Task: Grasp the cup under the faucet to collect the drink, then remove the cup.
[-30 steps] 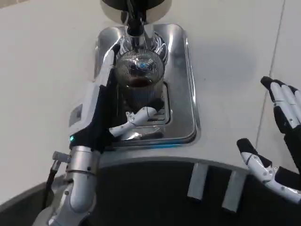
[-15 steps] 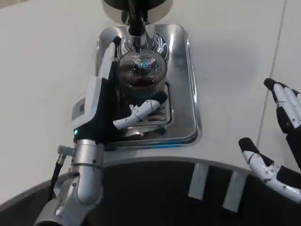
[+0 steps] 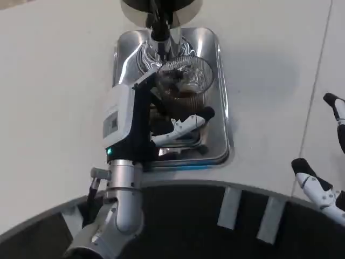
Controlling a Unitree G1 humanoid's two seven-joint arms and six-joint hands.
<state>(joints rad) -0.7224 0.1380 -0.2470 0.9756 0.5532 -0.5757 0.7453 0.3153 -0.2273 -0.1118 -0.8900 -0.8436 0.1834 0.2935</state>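
Our left hand [image 3: 156, 116] grips the cup [image 3: 184, 81] below the faucet [image 3: 159, 24].
Our right hand [image 3: 326, 162], far right, holds nothing, fingers spread.

Left hand [image 3: 153, 116] wraps a clear ribbed cup [image 3: 186, 81] from its left side, thumb stretched across the front below the cup. Cup holds some dark drink and tilts right. It sits over a shiny metal drip tray [image 3: 218, 116], just right of and below the black faucet [image 3: 160, 24]. Tray rests on the white counter [image 3: 54, 81]. Right hand [image 3: 323, 162] at the right edge, fingers spread, holding nothing, well apart from the tray. Dark curved counter edge [image 3: 188, 216] runs along the bottom.
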